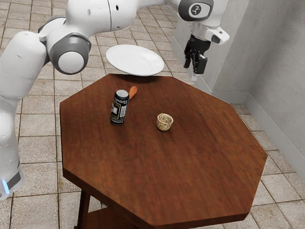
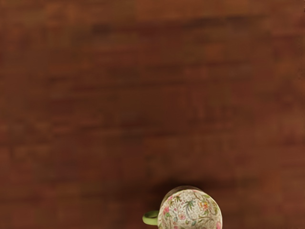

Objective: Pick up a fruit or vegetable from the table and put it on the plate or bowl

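Table (image 1: pixel 157 191): orange vegetable (image 1: pixel 133 91) untouched, plate (image 1: pixel 135 60) bare; your gripper (image 1: pixel 196 61) aloft, jaws apart, empty. Whole task left.

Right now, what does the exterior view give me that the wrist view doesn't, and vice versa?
Exterior view adds: the gripper raised well above the table, the white plate at the far side, and an orange carrot lying just behind a dark can. Wrist view adds: the green handle and the floral pattern inside the cup. Shared: the small cup and the brown wooden table.
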You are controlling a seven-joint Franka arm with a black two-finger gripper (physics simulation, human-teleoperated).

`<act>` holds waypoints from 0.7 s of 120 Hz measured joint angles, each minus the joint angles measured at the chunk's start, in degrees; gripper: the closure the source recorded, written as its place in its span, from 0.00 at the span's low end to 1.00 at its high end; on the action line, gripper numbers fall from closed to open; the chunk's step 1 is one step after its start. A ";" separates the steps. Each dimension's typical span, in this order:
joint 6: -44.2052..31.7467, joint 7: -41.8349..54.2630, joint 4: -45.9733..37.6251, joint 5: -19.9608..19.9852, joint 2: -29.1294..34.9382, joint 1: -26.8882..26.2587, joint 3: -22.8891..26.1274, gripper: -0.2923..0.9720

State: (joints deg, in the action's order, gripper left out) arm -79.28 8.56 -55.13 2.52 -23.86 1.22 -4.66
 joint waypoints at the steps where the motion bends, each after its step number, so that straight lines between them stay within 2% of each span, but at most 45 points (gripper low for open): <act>1: 0.00 0.03 0.00 0.00 0.00 0.00 0.00 0.23; 26: 0.06 0.66 0.00 0.23 0.00 0.02 -0.07 0.23; 48: -0.55 0.11 0.42 5.34 0.56 2.34 -0.43 0.23; 84: -2.67 -0.11 0.41 2.21 0.75 3.11 -2.70 0.23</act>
State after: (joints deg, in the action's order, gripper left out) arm -81.94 8.45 -54.72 4.74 -23.11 4.33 -7.36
